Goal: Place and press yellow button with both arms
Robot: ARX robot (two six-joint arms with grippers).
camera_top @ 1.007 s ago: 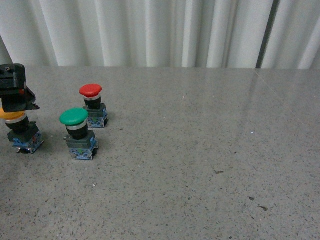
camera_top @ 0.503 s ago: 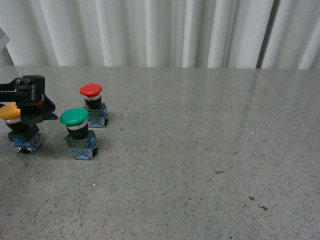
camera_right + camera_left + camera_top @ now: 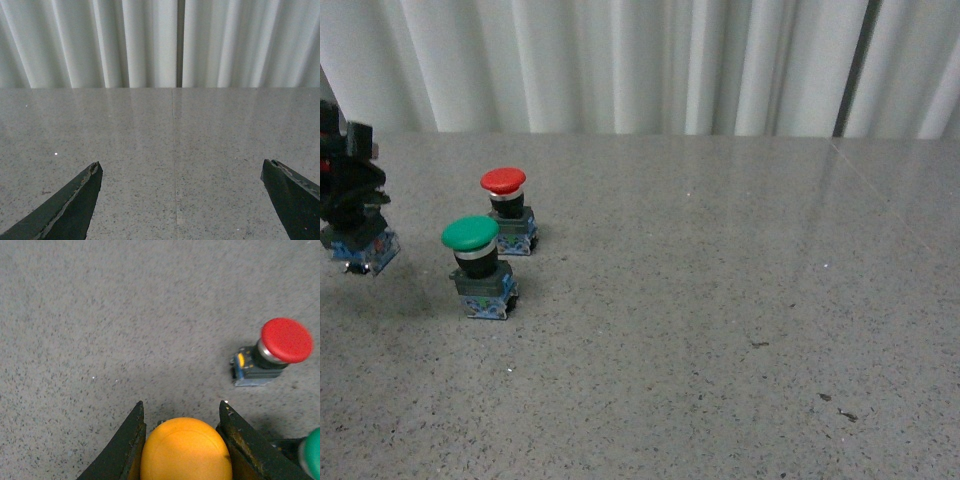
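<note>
Lifted off the table [image 3: 720, 300] since the earlier frame, the yellow button [image 3: 186, 450] hangs clenched in the left gripper [image 3: 355, 190] at the far left, beside the green button [image 3: 472, 235] and red button [image 3: 504, 182]. The right gripper [image 3: 182, 170] gapes wide, well apart from them.

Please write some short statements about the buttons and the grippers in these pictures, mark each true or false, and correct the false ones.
1. The left gripper is shut on the yellow button. True.
2. The right gripper holds the red button. False: it is open and empty; the red button stands on the table.
3. In the front view, the green button stands nearer the camera than the red button. True.
4. The green button lies on its side. False: it stands upright.
</note>
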